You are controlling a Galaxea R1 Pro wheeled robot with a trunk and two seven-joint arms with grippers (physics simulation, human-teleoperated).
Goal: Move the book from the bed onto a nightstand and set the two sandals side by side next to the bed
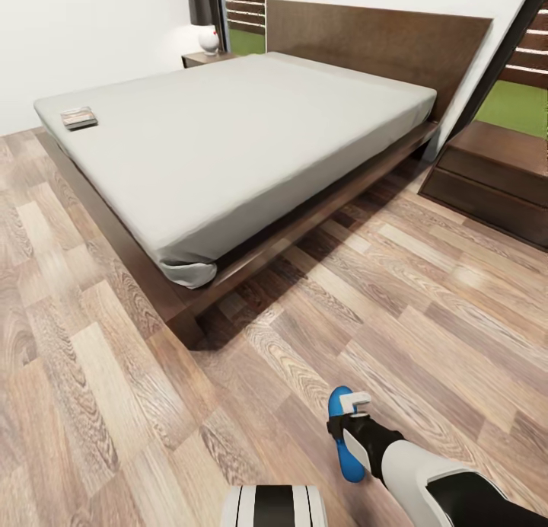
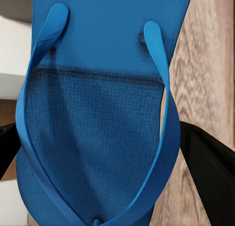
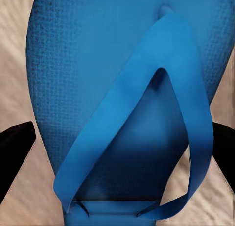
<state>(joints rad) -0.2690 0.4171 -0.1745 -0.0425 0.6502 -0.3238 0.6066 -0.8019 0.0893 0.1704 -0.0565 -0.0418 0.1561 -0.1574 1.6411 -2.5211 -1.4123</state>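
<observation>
The book lies on the far left corner of the bed's grey mattress. A dark nightstand stands by the headboard at the back, and another nightstand stands on the right of the bed. Low over the floor at the front, my right gripper is shut on a blue sandal. The right wrist view has that sandal between the black fingers. In the left wrist view my left gripper is shut on the other blue sandal, straps facing the camera.
A lamp with a dark shade stands on the back nightstand. The bed's dark wooden frame corner juts toward me. Wood-plank floor spreads to the left and in front. A window with a dark frame is at the right.
</observation>
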